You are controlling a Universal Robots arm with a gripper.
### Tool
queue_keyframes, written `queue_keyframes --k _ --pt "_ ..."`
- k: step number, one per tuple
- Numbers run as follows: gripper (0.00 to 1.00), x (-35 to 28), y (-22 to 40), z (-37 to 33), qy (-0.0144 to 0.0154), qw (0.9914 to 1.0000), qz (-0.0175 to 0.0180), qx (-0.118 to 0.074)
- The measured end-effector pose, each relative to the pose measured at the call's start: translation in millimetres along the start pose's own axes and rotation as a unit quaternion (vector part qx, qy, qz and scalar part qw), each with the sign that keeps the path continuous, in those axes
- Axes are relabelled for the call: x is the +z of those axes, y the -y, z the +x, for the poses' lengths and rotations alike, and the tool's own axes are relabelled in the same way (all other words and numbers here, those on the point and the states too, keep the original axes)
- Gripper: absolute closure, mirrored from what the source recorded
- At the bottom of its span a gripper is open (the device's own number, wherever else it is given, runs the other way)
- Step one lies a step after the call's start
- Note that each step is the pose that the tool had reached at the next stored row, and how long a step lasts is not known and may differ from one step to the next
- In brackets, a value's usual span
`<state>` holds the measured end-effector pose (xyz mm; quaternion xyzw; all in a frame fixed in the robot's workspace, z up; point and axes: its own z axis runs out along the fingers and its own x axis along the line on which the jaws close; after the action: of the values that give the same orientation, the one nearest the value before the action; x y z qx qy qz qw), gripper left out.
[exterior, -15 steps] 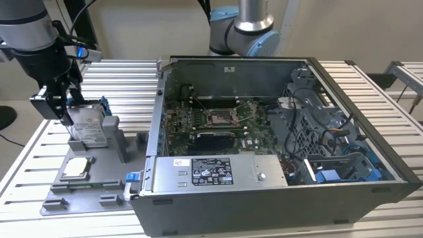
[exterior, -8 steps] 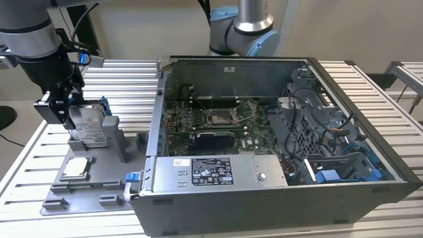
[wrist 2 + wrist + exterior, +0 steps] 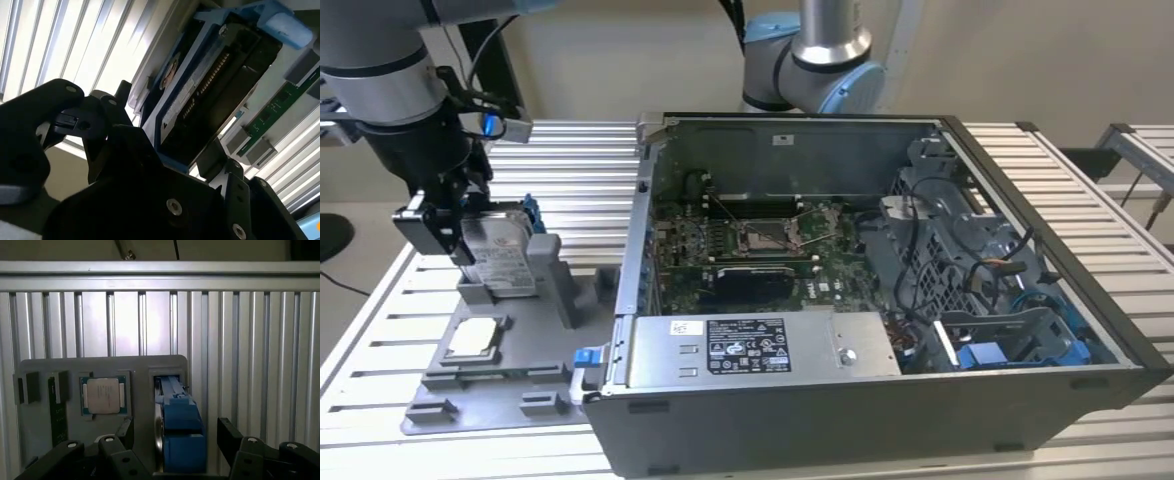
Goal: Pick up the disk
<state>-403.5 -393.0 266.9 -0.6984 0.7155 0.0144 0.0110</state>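
Note:
The disk (image 3: pixel 504 250) stands on edge in the upright slot of a grey holder (image 3: pixel 560 275) at the exterior view's left; its silver face carries a white label and its edge a blue frame. My gripper (image 3: pixel 454 235) hangs over it, black fingers reaching down on both sides. In the first wrist view the disk's blue frame (image 3: pixel 182 430) sits between the fingers (image 3: pixel 230 437) with a gap showing on each side, so the gripper (image 3: pixel 175 435) is open around it. The second wrist view shows the disk (image 3: pixel 200 90) close up, just beyond the gripper (image 3: pixel 165 135).
The holder rises from a grey fixture plate (image 3: pixel 480 395) on a slatted aluminium table (image 3: pixel 574 160). A small square silver chip (image 3: pixel 474 337) lies on that plate. An open computer case (image 3: pixel 854 300) stands at the exterior view's right, a second arm (image 3: pixel 814 60) behind it.

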Motion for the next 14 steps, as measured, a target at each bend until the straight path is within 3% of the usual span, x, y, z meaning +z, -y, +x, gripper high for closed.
queue_keyframes --k 14 --pt "0.00 8.6 0.0 0.0 0.0002 1.00000 -0.0003 0.000"
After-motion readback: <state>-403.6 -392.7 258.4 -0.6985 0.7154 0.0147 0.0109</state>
